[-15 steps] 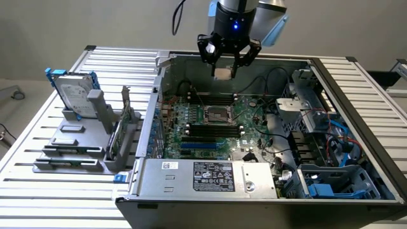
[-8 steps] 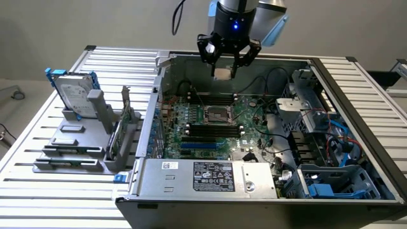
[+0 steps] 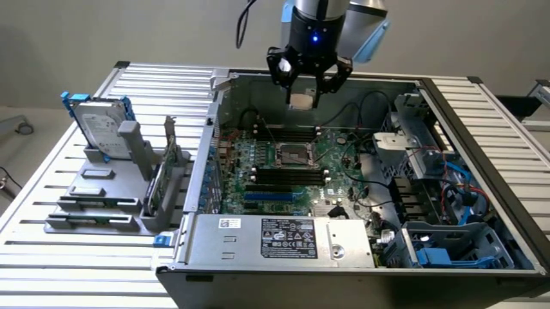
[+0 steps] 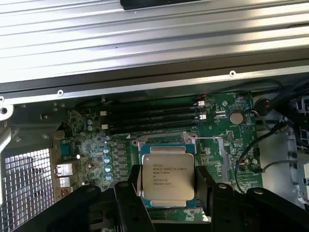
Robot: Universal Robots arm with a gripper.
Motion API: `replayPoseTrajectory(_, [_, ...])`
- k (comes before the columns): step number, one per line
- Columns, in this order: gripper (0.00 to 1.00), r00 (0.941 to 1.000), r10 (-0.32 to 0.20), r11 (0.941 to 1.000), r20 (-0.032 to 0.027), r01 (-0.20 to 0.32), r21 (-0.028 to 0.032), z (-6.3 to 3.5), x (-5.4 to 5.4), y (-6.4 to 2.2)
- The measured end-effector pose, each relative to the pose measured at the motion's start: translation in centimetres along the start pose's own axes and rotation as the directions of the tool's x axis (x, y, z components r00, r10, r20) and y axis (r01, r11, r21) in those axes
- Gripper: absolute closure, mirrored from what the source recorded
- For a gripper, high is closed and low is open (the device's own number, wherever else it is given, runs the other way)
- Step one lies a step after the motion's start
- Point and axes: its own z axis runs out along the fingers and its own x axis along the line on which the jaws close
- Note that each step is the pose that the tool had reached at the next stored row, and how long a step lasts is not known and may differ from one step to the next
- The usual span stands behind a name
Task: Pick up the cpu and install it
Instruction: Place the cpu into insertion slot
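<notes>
Hovering over the open computer case [image 3: 207,161], your gripper [image 3: 306,96] is clamped on the cpu [image 3: 303,100], a small square chip with a silver top, gripped by two opposite edges. In the exterior view the cpu hangs in the air near the case's far wall, at about 12 o'clock from the socket [image 3: 292,154] and clearly above the motherboard [image 3: 344,151]. In the wrist view the cpu [image 4: 167,176] sits between dark fingers [image 4: 130,188], printed side to the camera, with the socket's metal frame [image 4: 164,140] showing behind it. The pickup looks done. The install is not: the cpu touches nothing below it, and the socket looks empty. A hard drive [image 3: 99,125] stands on the tabletop [image 3: 507,109] at 9 o'clock from the case, well apart from the gripper.
</notes>
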Motion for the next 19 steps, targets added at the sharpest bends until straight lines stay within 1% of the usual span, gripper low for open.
replayPoseTrajectory(3, [0.45, 0.9985, 0.055, 0.9985, 0.0068, -0.055, -0.0019, 0.24, 0.0, -0.03])
replayPoseTrajectory(5, [0.45, 0.9958, 0.091, 0.9959, 0.0112, -0.091, -0.0034, 0.39, 0.0, -0.05])
replayPoseTrajectory(7, [0.45, 0.9918, 0.127, 0.9919, 0.0156, -0.127, -0.0052, 0.56, 0.0, -0.07])
replayPoseTrajectory(10, [0.45, 0.9834, 0.18, 0.9836, 0.022, -0.18, -0.0079, 0.81, 0.0, -0.1])
replayPoseTrajectory(12, [0.45, 0.9763, 0.215, 0.9766, 0.0261, -0.215, -0.0097, 0.98, 0.0, -0.12])
replayPoseTrajectory(14, [0.45, 0.9678, 0.25, 0.9683, 0.0303, -0.25, -0.0119, 1.17, 0.0, -0.15])
replayPoseTrajectory(16, [0.45, 0.958, 0.285, 0.9586, 0.0343, -0.284, -0.0142, 1.37, 0.0, -0.17])
replayPoseTrajectory(19, [0.45, 0.9406, 0.337, 0.9415, 0.0403, -0.337, -0.018, 1.7, -0.1, -0.21])
